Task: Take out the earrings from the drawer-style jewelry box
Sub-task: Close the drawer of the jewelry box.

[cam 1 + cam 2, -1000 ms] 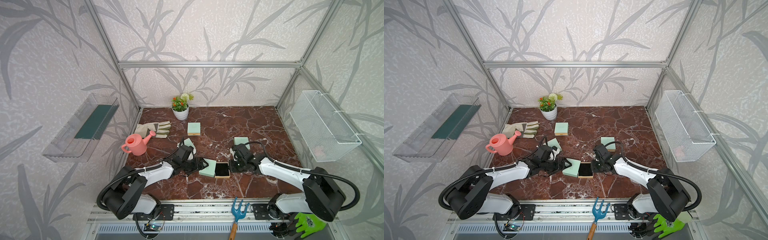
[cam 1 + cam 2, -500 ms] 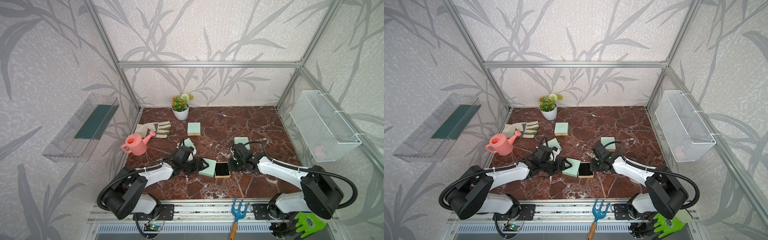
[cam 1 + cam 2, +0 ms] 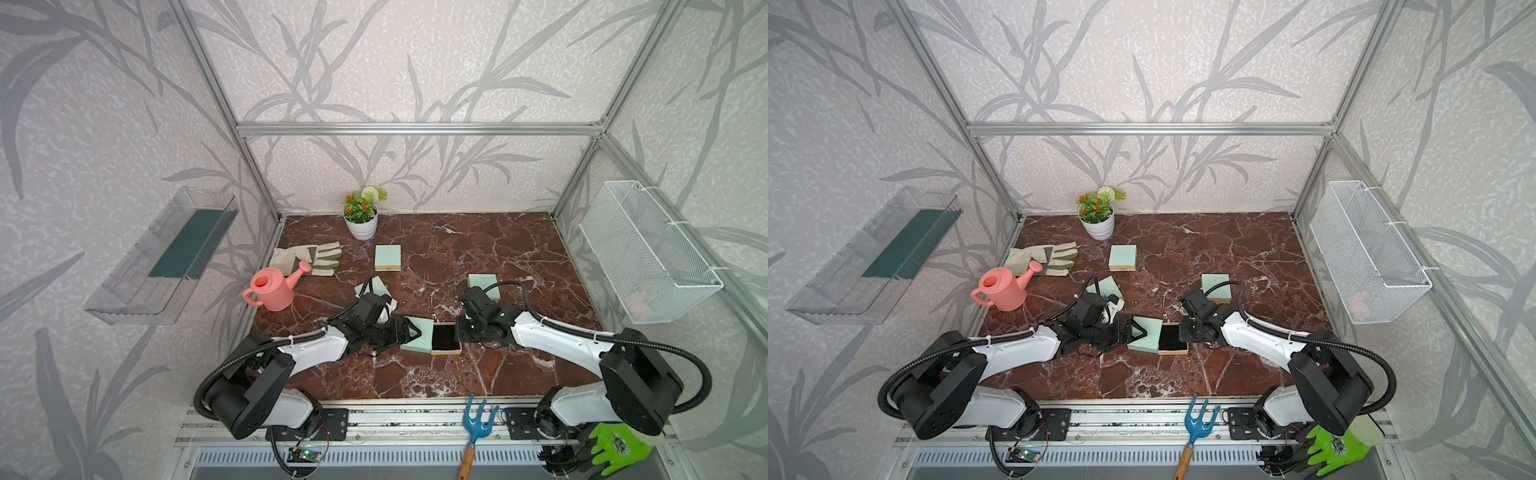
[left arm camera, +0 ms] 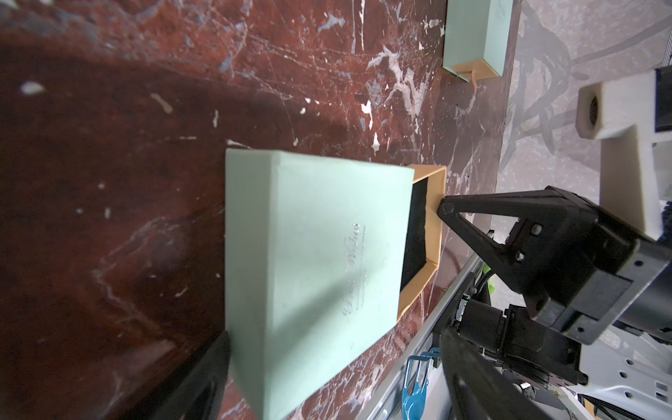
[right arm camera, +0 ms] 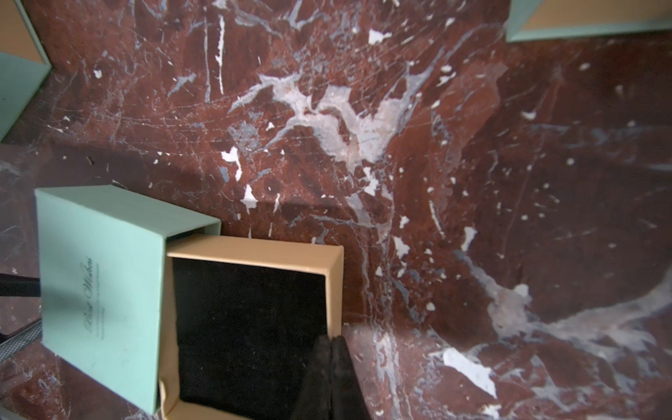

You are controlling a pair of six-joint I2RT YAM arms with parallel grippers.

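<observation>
The mint-green jewelry box sleeve (image 3: 417, 340) (image 5: 98, 283) lies at the table's front middle. Its tan drawer (image 3: 445, 353) (image 5: 254, 251) is pulled out to the right, baring the black lining. The earrings are hidden: in no view do I make them out on the lining. My left gripper (image 3: 409, 337) (image 4: 332, 343) is open wide and straddles the sleeve's left end; one finger (image 4: 203, 378) touches its corner. My right gripper (image 3: 457, 332) (image 5: 331, 340) is shut, its tips against the drawer's outer wall. Whether anything is pinched between them does not show.
Three more mint boxes (image 3: 387, 257) (image 3: 483, 284) (image 3: 374, 286) lie behind the arms. A pink watering can (image 3: 272, 289), work gloves (image 3: 307, 259) and a flower pot (image 3: 360, 216) sit at the back left. A blue hand rake (image 3: 478, 419) rests on the front rail.
My right gripper has closed fully and edged slightly left against the drawer. The left arm and the box have shifted slightly right.
</observation>
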